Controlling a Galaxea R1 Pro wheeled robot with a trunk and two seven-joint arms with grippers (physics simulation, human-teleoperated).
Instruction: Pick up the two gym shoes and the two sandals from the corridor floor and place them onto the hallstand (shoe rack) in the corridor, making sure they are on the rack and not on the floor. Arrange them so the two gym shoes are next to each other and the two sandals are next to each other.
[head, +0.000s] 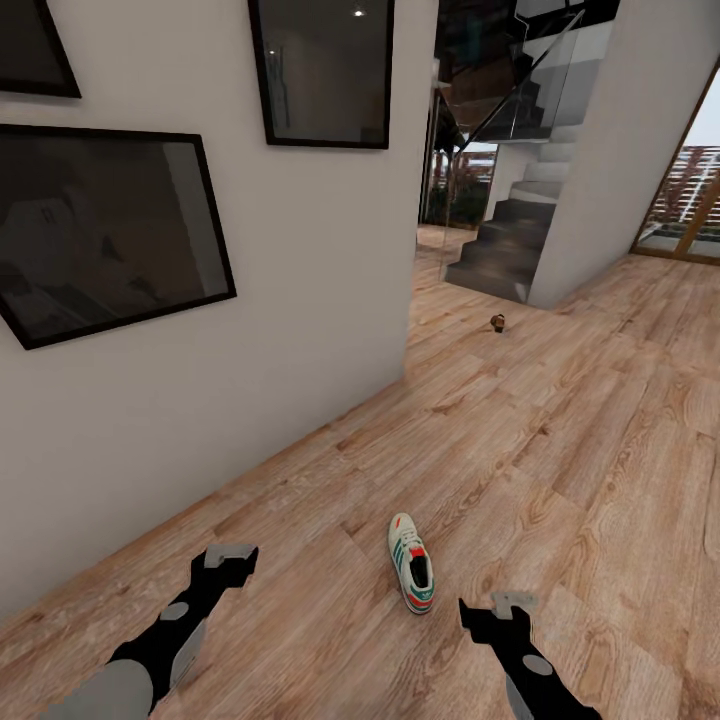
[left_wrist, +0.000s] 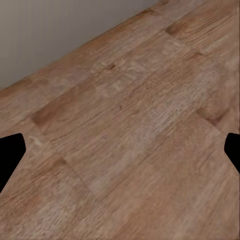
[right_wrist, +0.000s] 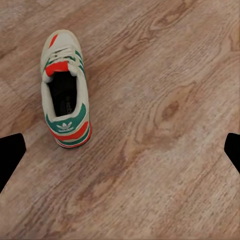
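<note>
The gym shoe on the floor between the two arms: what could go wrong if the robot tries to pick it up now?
1. The gym shoe lies off to one side of the open right gripper, so closing straight down would likely miss it.
2. The left gripper hangs close to the wall; a wide swing could hit it.
3. A small dark object lies far ahead on the corridor floor.

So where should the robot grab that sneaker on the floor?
Probably across its middle, from straight above. The gym shoe stands upright on its sole on the corridor floor, opening facing up, so its two long sides are free for the fingers. The right tool is nearest, open, just off the heel end. Pinching one side wall through the opening could also work.
</note>
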